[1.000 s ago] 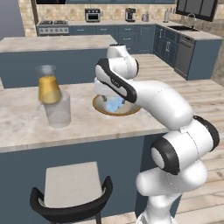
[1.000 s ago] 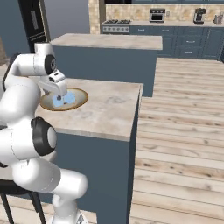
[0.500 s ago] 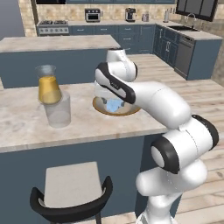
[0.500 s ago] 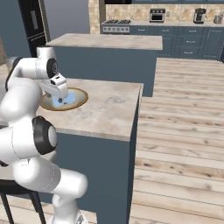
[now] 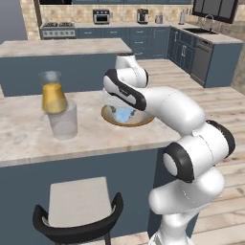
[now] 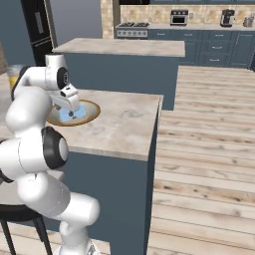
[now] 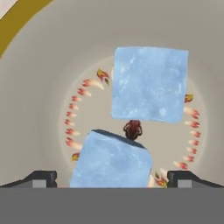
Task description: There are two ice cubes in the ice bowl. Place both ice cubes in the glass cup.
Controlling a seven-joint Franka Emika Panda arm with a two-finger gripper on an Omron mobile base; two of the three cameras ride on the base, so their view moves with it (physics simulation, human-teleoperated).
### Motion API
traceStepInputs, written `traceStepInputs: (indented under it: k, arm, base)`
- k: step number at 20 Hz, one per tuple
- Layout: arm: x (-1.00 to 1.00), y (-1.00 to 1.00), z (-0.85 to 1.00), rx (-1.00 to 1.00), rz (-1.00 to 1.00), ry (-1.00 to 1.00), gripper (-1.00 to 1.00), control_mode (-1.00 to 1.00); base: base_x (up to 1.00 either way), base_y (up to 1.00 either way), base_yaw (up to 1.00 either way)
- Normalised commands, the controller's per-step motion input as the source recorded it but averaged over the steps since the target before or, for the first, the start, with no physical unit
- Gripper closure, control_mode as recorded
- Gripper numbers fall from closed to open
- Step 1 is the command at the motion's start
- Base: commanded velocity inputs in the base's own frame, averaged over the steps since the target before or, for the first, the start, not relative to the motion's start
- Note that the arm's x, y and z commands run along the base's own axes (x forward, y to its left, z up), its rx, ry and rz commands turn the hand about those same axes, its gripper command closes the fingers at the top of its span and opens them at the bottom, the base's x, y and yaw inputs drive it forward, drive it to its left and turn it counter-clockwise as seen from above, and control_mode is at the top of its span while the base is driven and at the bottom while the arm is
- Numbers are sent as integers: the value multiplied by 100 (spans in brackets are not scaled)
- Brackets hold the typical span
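Wood floor [image 6: 209, 149], blue cabinets [image 5: 143, 38] — stool [image 5: 79, 210]

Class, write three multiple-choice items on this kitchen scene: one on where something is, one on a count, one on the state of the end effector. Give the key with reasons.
1. Where does the clear straight-sided glass cup stand?
A. On the stool
B. On the counter, in front of the conical flask of orange liquid
C. Inside the bowl

2. How many pale-blue translucent ice cubes lie in the wide wooden-rimmed ice bowl?
A. None
B. One
C. Two

3. How is the end effector?
A. Open, low over the bowl, one fingertip on each side of the nearer cube
B. Shut on a cube
C. Above the cup

Key: B, the left base view shows the cup before the flask; C, the hand view shows two cubes; A, the fingertips stand wide apart.
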Motion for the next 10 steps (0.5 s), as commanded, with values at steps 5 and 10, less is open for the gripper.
traceStepInputs:
  k: [5, 10]
  arm:
    - [-1, 0, -20, 0, 0, 0, -100, -100]
    - [-4, 0, -9, 0, 0, 2, 100, -100]
  base:
    - [0, 0, 0]
    - [0, 0, 0]
